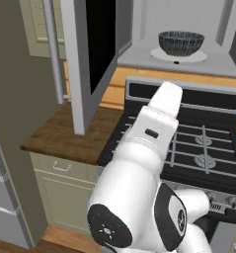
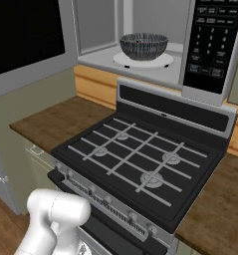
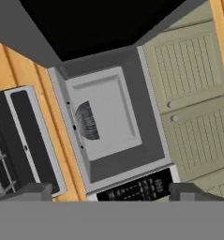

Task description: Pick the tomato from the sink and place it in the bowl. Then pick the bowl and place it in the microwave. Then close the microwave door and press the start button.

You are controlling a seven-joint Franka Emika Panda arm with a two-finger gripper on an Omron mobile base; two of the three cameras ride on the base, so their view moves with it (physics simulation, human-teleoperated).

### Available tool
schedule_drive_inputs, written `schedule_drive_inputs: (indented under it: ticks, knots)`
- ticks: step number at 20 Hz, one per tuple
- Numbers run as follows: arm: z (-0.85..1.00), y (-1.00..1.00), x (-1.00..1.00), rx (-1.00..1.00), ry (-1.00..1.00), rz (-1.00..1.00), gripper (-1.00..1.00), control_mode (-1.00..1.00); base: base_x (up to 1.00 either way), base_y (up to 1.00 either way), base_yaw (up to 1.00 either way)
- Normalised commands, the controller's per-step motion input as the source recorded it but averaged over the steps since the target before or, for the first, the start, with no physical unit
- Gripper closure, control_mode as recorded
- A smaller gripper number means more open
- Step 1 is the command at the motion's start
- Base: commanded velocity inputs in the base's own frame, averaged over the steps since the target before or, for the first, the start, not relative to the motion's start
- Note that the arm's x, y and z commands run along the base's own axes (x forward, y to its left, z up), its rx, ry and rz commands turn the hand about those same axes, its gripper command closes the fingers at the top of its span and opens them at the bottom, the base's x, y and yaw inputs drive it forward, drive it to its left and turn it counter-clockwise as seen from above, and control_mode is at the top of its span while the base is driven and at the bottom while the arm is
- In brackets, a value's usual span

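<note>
With the bowl [image 1: 181, 43] already on the turntable, the empty, wide-open gripper [image 3: 108, 190] should push the microwave door [image 1: 87, 54] steadily from its outer face until it latches.

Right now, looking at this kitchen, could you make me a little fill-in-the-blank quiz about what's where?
1. The bowl sits on the white turntable plate inside the ____.
2. The microwave door stands ____.
3. Directly beneath the microwave is a black gas ____.
4. The dark keypad panel lies on the ____ side of the bowl in the right base view.

Missing words: microwave; open; stove; right
</note>
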Motion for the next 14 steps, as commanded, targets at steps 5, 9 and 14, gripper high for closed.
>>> schedule_drive_inputs:
  ticks: [5,9,14]
  knots:
    - [-0.42,1.00,-0.10,0.07,-0.05,-0.05,-1.00,-1.00,0.00,0.00,0.00]
    - [-0.43,1.00,0.00,0.11,-0.01,-0.02,-1.00,-1.00,0.00,0.00,0.00]
    - [-0.33,0.96,0.30,0.00,0.00,0.00,-1.00,-1.00,0.00,0.00,0.00]
